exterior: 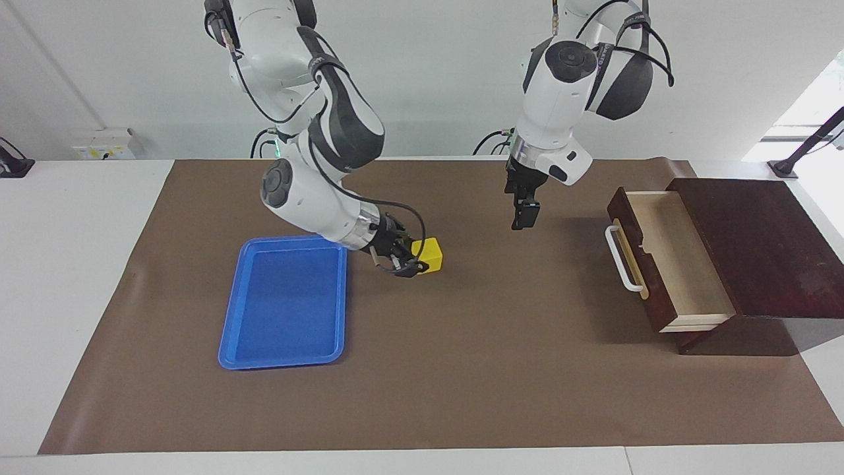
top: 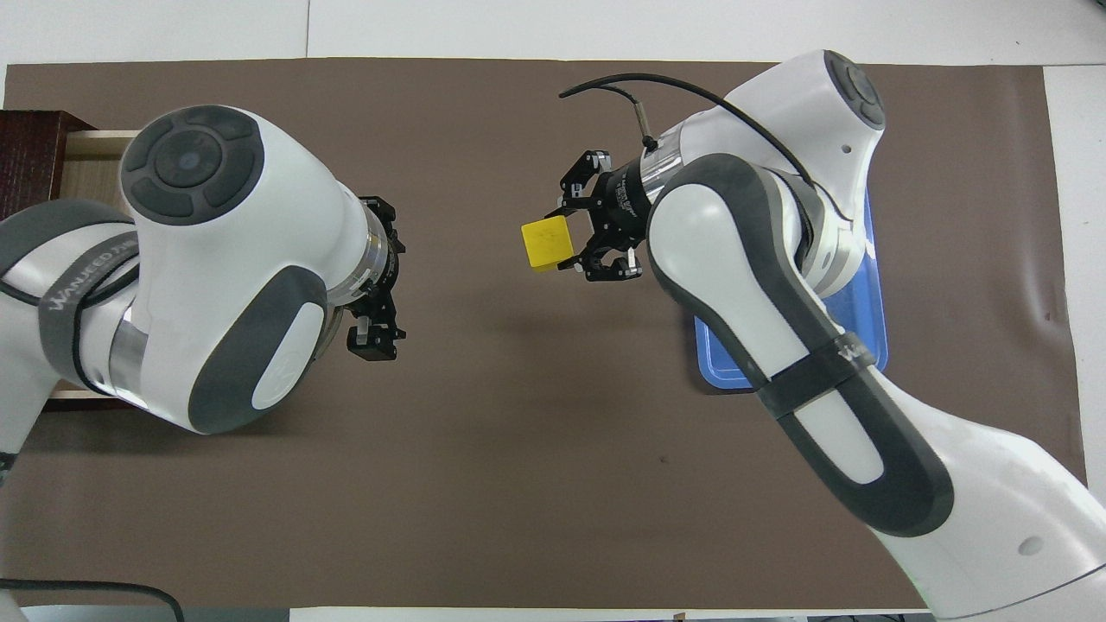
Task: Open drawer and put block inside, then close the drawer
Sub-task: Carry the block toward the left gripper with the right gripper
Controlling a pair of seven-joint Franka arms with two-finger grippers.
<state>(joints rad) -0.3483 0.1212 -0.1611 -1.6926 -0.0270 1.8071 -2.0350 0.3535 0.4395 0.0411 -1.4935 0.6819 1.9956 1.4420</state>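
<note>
My right gripper [exterior: 417, 261] is shut on the small yellow block [exterior: 432, 254] and holds it above the brown mat, just off the blue tray's edge toward the table's middle. The block also shows in the overhead view [top: 546, 244], at the tip of the right gripper [top: 572, 242]. The drawer [exterior: 679, 260] of the dark brown box [exterior: 758, 244] stands pulled open, its pale wood inside bare and its white handle [exterior: 622, 258] facing the table's middle. My left gripper [exterior: 524, 215] hangs over the mat between the block and the drawer, holding nothing.
The flat blue tray [exterior: 285, 303] lies on the mat at the right arm's end, with nothing in it. In the overhead view the left arm covers most of the drawer [top: 86, 168], and the right arm covers part of the tray [top: 868, 320].
</note>
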